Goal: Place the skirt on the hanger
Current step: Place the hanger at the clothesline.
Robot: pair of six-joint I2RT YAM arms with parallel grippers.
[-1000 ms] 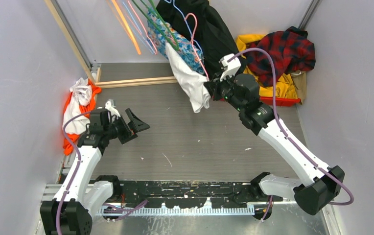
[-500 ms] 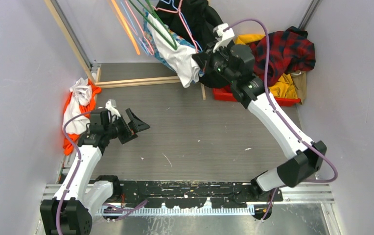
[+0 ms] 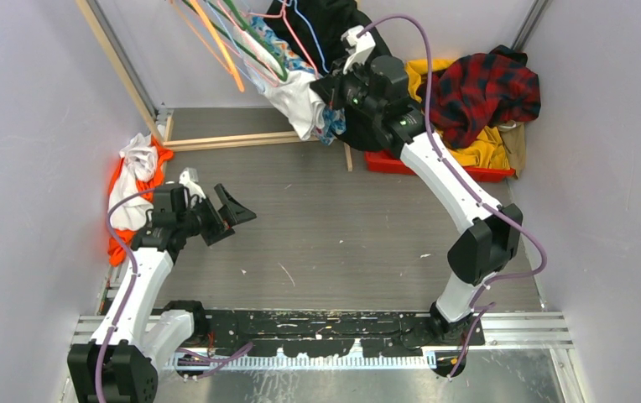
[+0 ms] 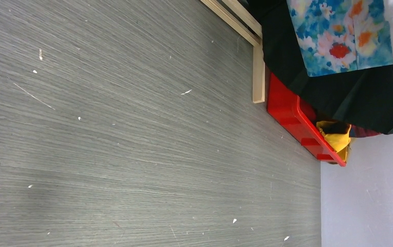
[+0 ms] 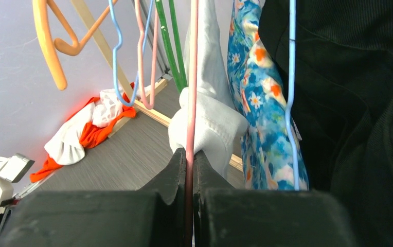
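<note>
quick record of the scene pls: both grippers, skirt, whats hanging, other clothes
left gripper: open, empty, low over the table, left side
right gripper: shut on pink hanger, raised at the back
white skirt: draped on the pink hanger, just above the right gripper
floral garment: hangs between skirt and coat; not gripped
coat: black, right of the floral garment
bin: red, back right, yellow cloth inside
pile: orange and white clothes at the left wall
</note>
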